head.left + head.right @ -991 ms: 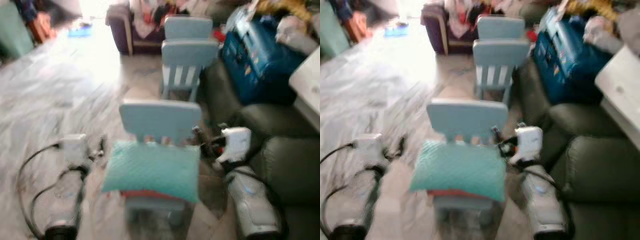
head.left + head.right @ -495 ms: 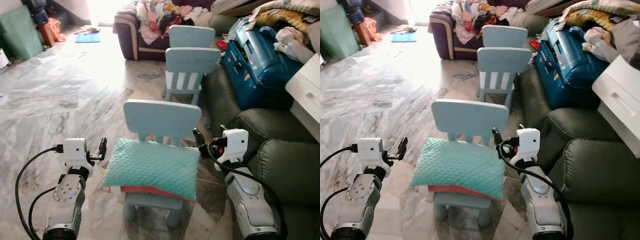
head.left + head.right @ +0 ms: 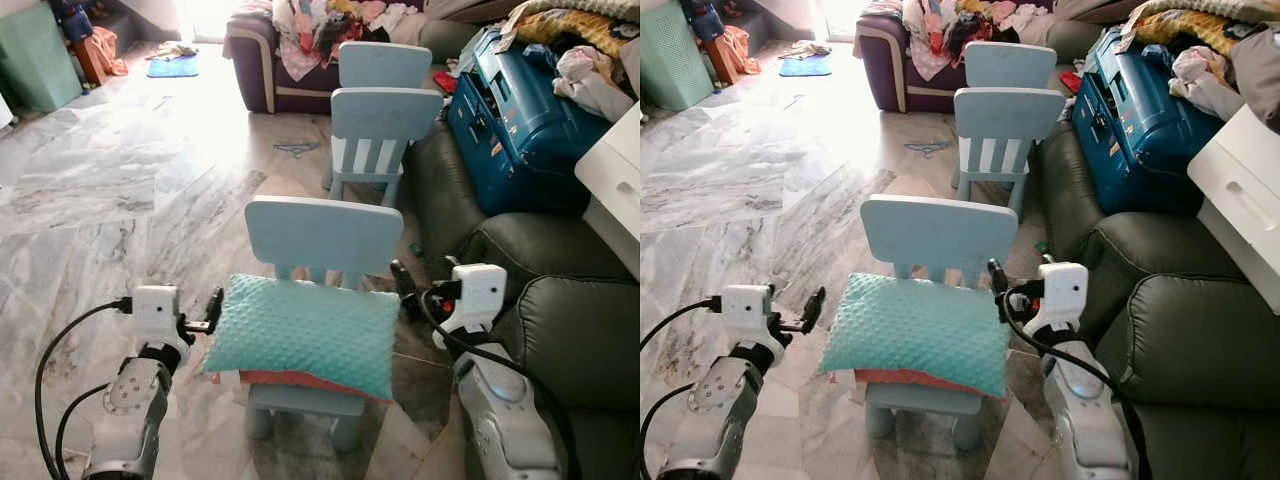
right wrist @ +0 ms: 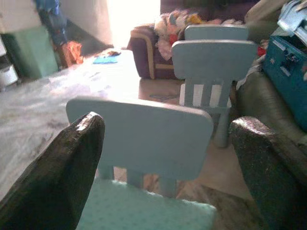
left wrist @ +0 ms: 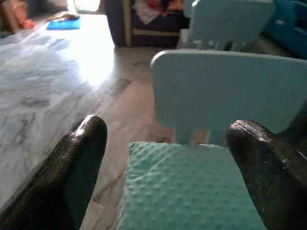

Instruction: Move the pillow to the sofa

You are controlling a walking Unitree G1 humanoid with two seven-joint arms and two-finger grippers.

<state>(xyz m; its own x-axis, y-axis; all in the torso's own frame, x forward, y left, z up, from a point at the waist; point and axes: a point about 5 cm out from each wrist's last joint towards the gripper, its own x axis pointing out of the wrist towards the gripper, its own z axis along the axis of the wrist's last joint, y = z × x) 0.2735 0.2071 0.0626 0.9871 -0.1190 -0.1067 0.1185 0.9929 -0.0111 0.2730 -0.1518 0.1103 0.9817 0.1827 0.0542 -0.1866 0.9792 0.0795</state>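
Teal and bumpy, the pillow [image 3: 305,335] lies flat on the seat of a small pale blue chair [image 3: 325,245], right in front of the robot. An orange-red cushion [image 3: 295,382] peeks out from under it along the near edge.

The pillow looks soft and light. It will likely squash when squeezed and sag in the middle if it is held by one end only. The dotted cloth looks fuzzy, not slippery, so it should not slide out easily. It cannot break. A good way to hold it would be by its two short ends, one pincer on each, pinching deep enough to catch the stuffing and not just the cloth. The orange-red cushion below might come up with it if the pinch goes too low.

The left pincer [image 3: 212,310] sits at the pillow's 9 o'clock end, just beside it, with its fingers spread apart and nothing in them. The right pincer [image 3: 402,283] sits at the 3 o'clock side near the far corner, also spread wide and holding nothing.

The dark green sofa [image 3: 565,320] is at 3 o'clock from the chair. More pale blue chairs [image 3: 383,120] stand at 12 o'clock. A blue case [image 3: 510,120] rests on the sofa farther back; it has small marks on it, but they are too tiny to read. No other writing can be read.
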